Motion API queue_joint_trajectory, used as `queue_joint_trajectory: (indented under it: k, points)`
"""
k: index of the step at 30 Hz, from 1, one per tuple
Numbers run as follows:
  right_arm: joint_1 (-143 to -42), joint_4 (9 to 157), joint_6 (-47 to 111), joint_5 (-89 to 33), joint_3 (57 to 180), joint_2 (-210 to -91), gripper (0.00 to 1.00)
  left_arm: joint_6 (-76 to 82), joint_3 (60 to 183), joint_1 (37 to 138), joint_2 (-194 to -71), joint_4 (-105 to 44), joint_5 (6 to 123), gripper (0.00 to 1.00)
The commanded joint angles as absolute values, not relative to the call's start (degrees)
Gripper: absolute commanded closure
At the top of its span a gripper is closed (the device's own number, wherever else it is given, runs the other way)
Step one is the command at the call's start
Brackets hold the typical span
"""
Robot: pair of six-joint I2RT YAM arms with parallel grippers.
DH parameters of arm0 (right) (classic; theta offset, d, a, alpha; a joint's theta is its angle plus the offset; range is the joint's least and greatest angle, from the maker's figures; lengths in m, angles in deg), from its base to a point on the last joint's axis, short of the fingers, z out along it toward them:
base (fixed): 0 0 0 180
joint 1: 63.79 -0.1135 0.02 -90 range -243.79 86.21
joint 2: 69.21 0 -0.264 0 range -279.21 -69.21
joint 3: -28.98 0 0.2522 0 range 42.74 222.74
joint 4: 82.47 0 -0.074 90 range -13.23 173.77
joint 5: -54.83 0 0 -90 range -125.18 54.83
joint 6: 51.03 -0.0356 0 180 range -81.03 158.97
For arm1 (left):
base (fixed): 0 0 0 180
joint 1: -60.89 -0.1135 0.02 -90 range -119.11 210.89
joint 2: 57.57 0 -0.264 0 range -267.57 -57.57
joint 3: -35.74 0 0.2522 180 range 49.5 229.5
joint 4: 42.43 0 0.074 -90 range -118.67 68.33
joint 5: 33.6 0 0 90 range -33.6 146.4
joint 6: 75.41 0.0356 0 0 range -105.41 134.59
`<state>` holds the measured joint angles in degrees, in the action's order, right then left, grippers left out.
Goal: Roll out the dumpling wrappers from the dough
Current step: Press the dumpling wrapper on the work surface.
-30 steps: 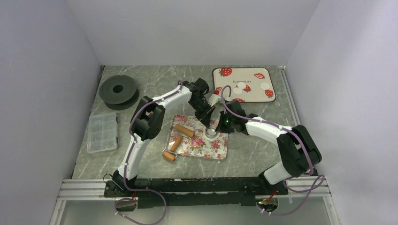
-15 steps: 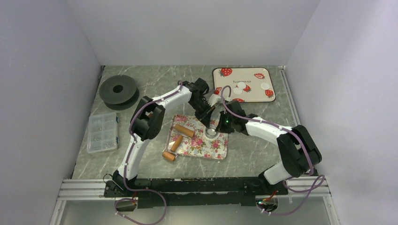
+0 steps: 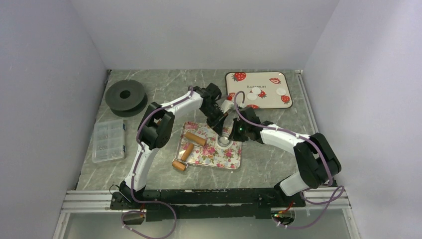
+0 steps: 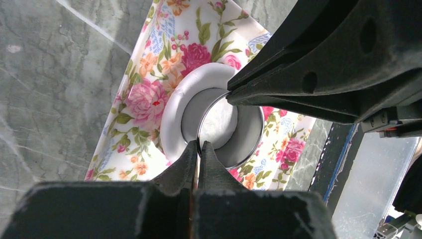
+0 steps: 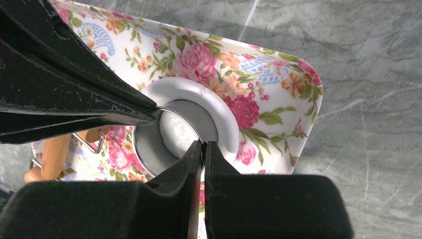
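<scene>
The left gripper (image 4: 198, 145) and right gripper (image 5: 203, 145) pinch ring cutter (image 4: 250, 142); dumpling wrapper (image 4: 218, 124) between.

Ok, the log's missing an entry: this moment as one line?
left hand: shut on ring cutter | right hand: same | ring cutter: in dough, floral tray

Top view: left pincer (image 3: 219, 130) and right pincer (image 3: 232, 135) hide part of the ring cutter (image 3: 224, 141). Compartment box (image 3: 108, 140) contents too small to identify. Right wrist view: wooden roller (image 5: 52, 157) mostly hidden behind pincer bodies.
</scene>
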<state>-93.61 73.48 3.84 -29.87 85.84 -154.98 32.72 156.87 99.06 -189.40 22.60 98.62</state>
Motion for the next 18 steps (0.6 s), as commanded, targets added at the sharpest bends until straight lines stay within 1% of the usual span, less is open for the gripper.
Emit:
queue_joint_trajectory:
  k: [1, 10, 18]
  points:
    - [-93.72, 76.41, 8.02, -36.34, 86.52, -157.17, 1.00, 35.82, 155.34, 101.74, -193.60, 26.74, 92.86, 1.00]
    - [-95.17, 78.14, 4.81, -35.44, 80.61, -152.85, 1.00, 36.01, 156.35, 101.75, -193.96, 26.89, 91.28, 1.00]
    - [-95.21, 77.51, 5.91, -35.44, 84.30, -155.01, 1.00, 36.50, 155.19, 101.75, -193.09, 26.76, 90.46, 1.00]
